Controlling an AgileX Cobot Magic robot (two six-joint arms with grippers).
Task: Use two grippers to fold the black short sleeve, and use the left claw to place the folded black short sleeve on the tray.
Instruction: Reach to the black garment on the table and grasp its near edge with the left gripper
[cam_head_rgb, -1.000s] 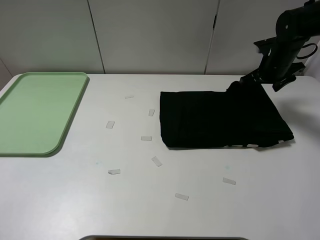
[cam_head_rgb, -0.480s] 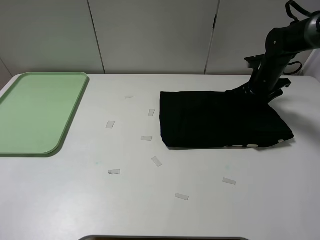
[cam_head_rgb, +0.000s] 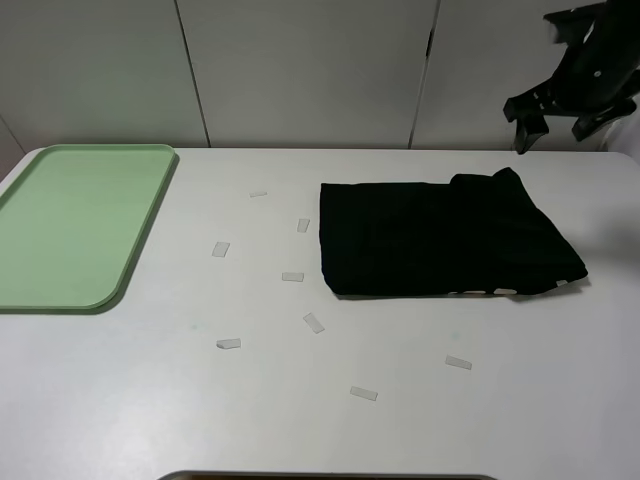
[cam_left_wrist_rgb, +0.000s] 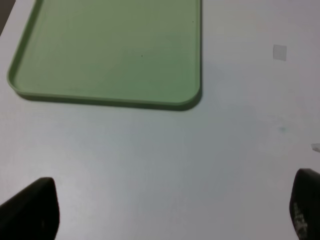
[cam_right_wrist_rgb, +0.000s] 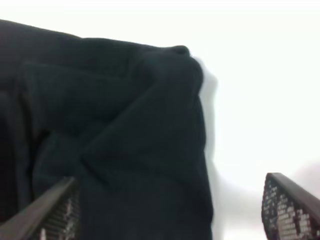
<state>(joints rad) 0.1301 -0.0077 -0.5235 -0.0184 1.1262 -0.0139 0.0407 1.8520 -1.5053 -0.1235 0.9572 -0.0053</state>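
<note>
On the tabletop (cam_head_rgb: 150, 400), the folded black T-shirt (cam_head_rgb: 440, 235) looks soft and floppy; pinch all layers at a folded edge. The left pincer (cam_left_wrist_rgb: 167, 212) and right pincer (cam_head_rgb: 556, 118) gape empty.

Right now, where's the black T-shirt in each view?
Exterior high: black T-shirt folded on the white table, right of centre.
Left wrist: not in it; only the tray and table.
Right wrist: fills most of the frame, beyond the open fingers.
Shared landmark: the white table.

White table (cam_head_rgb: 150, 400) before pale panelled wall (cam_head_rgb: 300, 70).
</note>
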